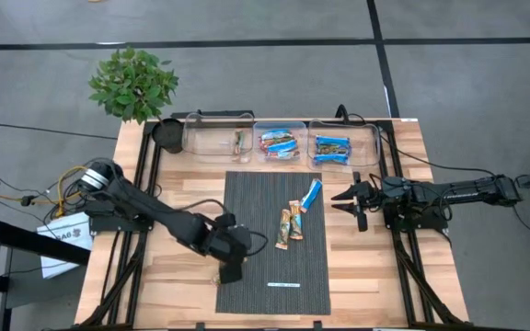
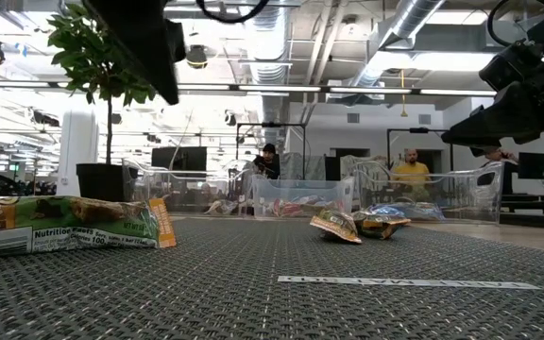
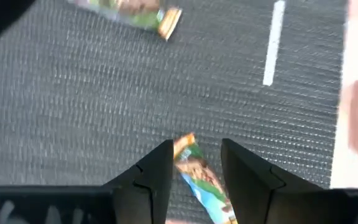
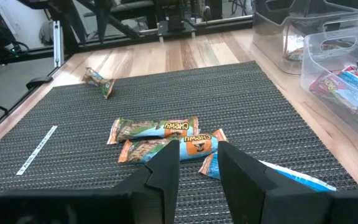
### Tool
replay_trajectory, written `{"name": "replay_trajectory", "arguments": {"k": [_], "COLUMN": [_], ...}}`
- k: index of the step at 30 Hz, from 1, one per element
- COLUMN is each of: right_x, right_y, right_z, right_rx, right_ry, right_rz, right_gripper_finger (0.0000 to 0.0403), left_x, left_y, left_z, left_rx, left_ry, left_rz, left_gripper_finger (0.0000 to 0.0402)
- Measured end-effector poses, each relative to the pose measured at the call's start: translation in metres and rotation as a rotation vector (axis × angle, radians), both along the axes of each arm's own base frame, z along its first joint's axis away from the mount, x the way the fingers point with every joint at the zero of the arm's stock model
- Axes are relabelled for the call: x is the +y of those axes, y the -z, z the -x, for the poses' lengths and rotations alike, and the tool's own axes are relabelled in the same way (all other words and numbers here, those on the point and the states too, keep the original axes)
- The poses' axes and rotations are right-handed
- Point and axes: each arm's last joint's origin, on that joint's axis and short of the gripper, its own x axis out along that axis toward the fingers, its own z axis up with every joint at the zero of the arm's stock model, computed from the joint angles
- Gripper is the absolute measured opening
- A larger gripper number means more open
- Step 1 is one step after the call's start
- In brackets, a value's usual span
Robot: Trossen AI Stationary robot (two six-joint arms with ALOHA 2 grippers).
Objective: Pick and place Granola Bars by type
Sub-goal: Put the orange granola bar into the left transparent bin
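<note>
Two bars concern my left arm. The left gripper (image 1: pixel 228 269) hangs raised over the near left edge of the mat (image 1: pixel 256 276), and its jaws are part open above a green-and-blue bar (image 3: pixel 197 177) with an orange end that lies on the mat. A second green bar (image 4: pixel 98 79) lies loose on the mat just beyond those jaws. Further right, two tan bars (image 1: pixel 290 225) and a blue bar (image 1: pixel 312 194) lie together ahead of the right gripper (image 1: pixel 341 201), which waits with its jaws parted and empty at the mat's right edge.

I judge this to be the reach-and-grasp step. Next I must lower the left jaws, close them on the bar, swing it back to the clear bins (image 1: pixel 201 138) at the rear of the worktop, choose the bin with the matching wrapper, and release there.
</note>
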Motion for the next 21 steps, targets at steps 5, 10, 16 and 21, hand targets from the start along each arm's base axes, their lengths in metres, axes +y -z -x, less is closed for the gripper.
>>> {"name": "replay_trajectory", "arguments": {"k": [5, 10, 16, 21], "right_x": [0.000, 0.000, 0.000, 0.000], "right_y": [0.000, 0.000, 0.000, 0.000], "right_z": [0.000, 0.000, 0.000, 0.000], "right_rx": [-0.001, 0.000, 0.000, 0.000], "right_ry": [0.000, 0.000, 0.000, 0.000], "right_rz": [0.000, 0.000, 0.000, 0.000], "right_gripper_finger": [0.0102, 0.0102, 0.0102, 0.0102], "left_x": [-0.010, -0.017, -0.026, -0.031], "left_y": [0.004, 0.018, 0.032, 0.041], "left_z": [-0.006, -0.003, 0.000, 0.000], "left_rx": [0.094, 0.186, 0.261, 0.299], "left_ry": [-0.134, -0.162, -0.174, -0.176], "left_rz": [0.060, 0.078, 0.075, 0.096], "left_gripper_finger": [0.0128, 0.0139, 0.0171, 0.0202]}}
